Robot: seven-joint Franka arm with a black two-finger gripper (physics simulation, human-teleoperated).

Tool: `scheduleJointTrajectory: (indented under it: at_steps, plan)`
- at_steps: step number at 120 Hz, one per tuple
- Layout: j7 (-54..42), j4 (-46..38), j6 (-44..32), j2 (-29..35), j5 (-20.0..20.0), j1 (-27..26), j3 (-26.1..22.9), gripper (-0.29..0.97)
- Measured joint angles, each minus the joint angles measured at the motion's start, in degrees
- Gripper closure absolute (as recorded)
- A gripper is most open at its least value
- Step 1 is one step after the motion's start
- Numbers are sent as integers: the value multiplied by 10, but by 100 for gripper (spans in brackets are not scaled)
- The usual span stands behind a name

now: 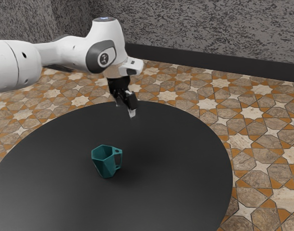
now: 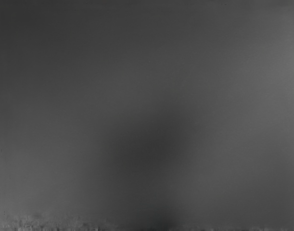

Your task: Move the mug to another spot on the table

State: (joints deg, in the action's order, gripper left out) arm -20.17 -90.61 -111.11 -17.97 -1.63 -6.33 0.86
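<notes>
One white arm [image 1: 50, 55] is seen coming in from the exterior view's left, above a floor of patterned tiles. Further to the right, a teal mug [image 1: 107, 161] is found standing upright on the round black worktop [image 1: 185, 159], near the middle of its visible part. The mug's faceted sides narrow toward the base, and its handle is turned toward the exterior view's right. A soft shadow is cast beside it on the dark surface.

Slightly right of the mug and well above it, the black tool [image 1: 126, 108] is held in the air, pointed downward at a slant. Its two fingers are spread apart and nothing is gripped between them; no contact with the mug or the worktop is made.

On the right, the curved edge of the worktop is set against the star-patterned floor [image 1: 262, 110], which is bordered at the back by a rough grey wall [image 1: 209, 24].

From the wrist camera, a plain dark grey surface with a darker, shadowy patch is shown.
</notes>
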Motion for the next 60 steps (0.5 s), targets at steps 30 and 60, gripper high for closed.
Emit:
scheduleJointTrajectory:
  at_steps: [30, 60]
  plan:
    - [66, -39, 64, 123, 1, 13, 19, 0]
    - [126, 28, 155, 151, 1, 39, 74, 0]
